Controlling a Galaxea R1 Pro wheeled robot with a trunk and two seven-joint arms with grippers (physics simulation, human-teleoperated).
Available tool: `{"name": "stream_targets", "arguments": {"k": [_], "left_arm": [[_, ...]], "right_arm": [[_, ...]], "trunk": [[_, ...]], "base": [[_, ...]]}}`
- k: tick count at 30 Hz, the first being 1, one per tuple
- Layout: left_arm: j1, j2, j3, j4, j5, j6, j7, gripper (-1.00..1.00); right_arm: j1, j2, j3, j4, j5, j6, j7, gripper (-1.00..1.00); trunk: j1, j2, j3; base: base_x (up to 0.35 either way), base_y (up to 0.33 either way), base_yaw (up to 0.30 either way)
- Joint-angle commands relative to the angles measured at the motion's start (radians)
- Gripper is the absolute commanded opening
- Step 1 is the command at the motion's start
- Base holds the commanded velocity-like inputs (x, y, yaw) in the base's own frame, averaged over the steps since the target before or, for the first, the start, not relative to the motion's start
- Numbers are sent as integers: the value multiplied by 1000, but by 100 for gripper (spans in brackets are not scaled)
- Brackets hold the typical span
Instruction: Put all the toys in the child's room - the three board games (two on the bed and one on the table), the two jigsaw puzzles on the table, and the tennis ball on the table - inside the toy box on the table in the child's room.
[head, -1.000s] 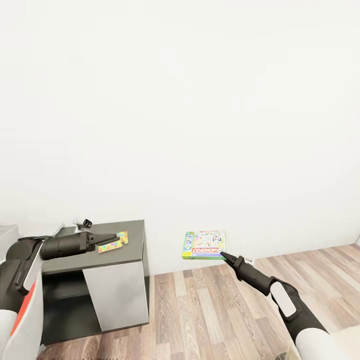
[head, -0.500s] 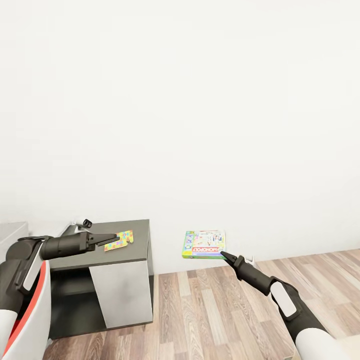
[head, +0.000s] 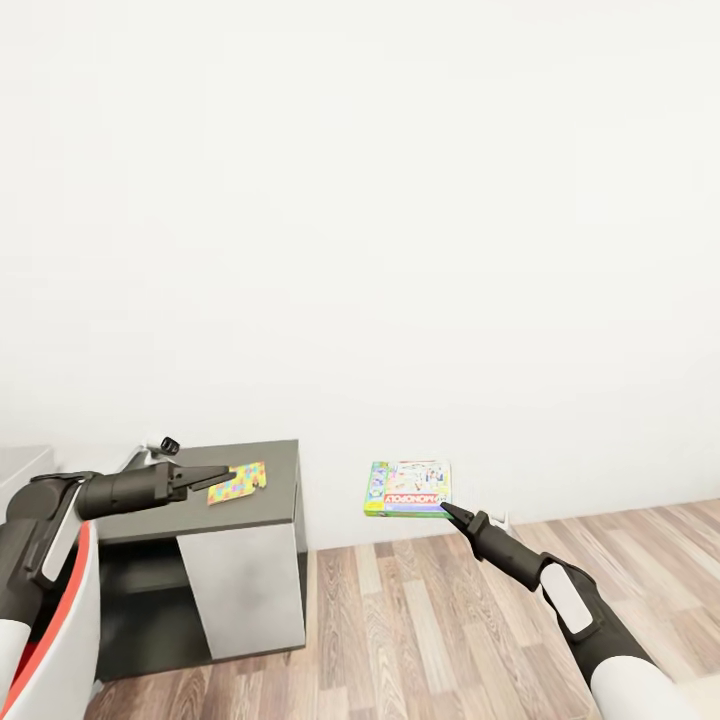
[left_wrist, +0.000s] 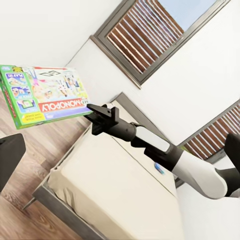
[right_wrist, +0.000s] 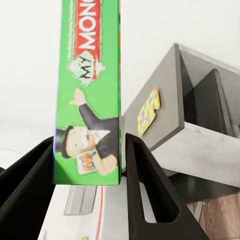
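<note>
The right arm reaches forward over the wood-plank floor (head: 430, 610), and its tool (head: 447, 511) holds a flat green printed board game box (head: 408, 489) by one edge; in the right wrist view the two black fingers (right_wrist: 145, 195) stand on either side of the box (right_wrist: 90, 100), pressed to its faces, so the tool is clamped on it; the box hangs in the air, clear of the floor and in front of the white wall (head: 400, 220). The left arm stretches out level over the dark grey tabletop (head: 270, 495); its tool (head: 222, 472) looks drawn to a narrow point just beside a thin multicolour jigsaw puzzle sheet (head: 238, 482), but I cannot tell whether it is closed or touching the sheet; the sheet lies flat on the tabletop, towards its right end. In the left wrist view a cream mattress bed (left_wrist: 125, 195) lies beyond the right arm, under grey-framed windows (left_wrist: 150, 35).
</note>
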Motion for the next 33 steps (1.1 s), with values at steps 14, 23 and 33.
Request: {"name": "stream_targets", "arguments": {"k": [14,23,33], "left_arm": [[0,0,0,0,-1,11,-4,100],[3,3,3,0,3,11,-7,100],[2,4,6,0,0,12,-7,100]], "right_arm": [[-1,0,-1,0,3,6,0,-100],[-1,0,-1,0,4,6,0,-100],[-1,0,-1,0,6,5,0,-100]], "trunk": [[1,-2,-2],[1,-2,-2],[-30,54,23]], "base": [[272,104,65],[59,19,287],[1,0,118]]}}
